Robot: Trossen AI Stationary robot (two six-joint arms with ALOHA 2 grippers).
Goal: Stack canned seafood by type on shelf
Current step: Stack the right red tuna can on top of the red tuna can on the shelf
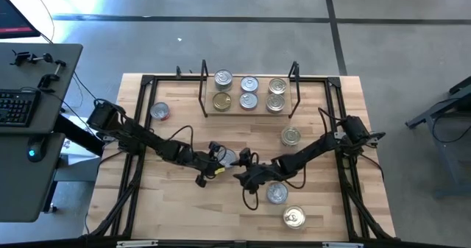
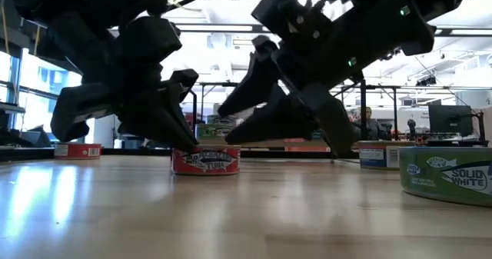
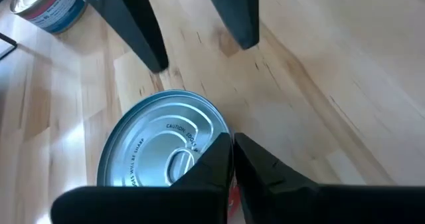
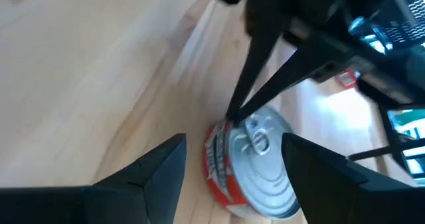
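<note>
While both arms meet over the middle of the pale, grained wooden table, the shelf, thin black rods around a light board, stands at the far edge with six round tins. A short tin, red-labelled with a shiny ribbed pull-tab lid, lies between the right gripper, its dark fingers spread well apart. The left gripper, fingers pressed together, touches the lid's edge.

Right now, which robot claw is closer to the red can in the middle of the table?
Left. The left gripper, shut, touches the red-labelled can's lid. The right gripper is open just beside it, not touching.
</note>
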